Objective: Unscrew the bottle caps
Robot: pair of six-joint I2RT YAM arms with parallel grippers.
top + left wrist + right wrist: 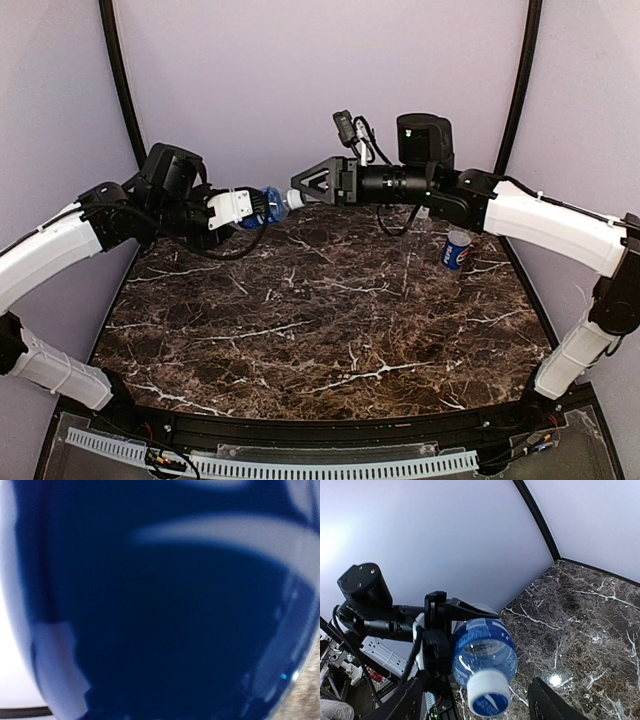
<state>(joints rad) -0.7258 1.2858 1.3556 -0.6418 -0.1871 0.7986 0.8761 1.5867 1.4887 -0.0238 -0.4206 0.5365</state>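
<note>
My left gripper [256, 208] is shut on a clear bottle with a blue label [270, 205] and holds it level above the table's far edge, neck pointing right. Its label fills the left wrist view [160, 610]. The bottle [484, 647] carries a white cap with a blue printed top [488, 694]. My right gripper [298, 192] is open; in its wrist view its fingers stand wide on either side of the cap without touching it [476, 685]. A Pepsi-logo can [457, 250] stands at the far right. The unlabelled bottle is out of view.
The dark marble table [320, 330] is bounded by pale curved walls [320, 70] with black frame ribs [520, 80]. The right arm's cable [400, 222] hangs down near the far edge.
</note>
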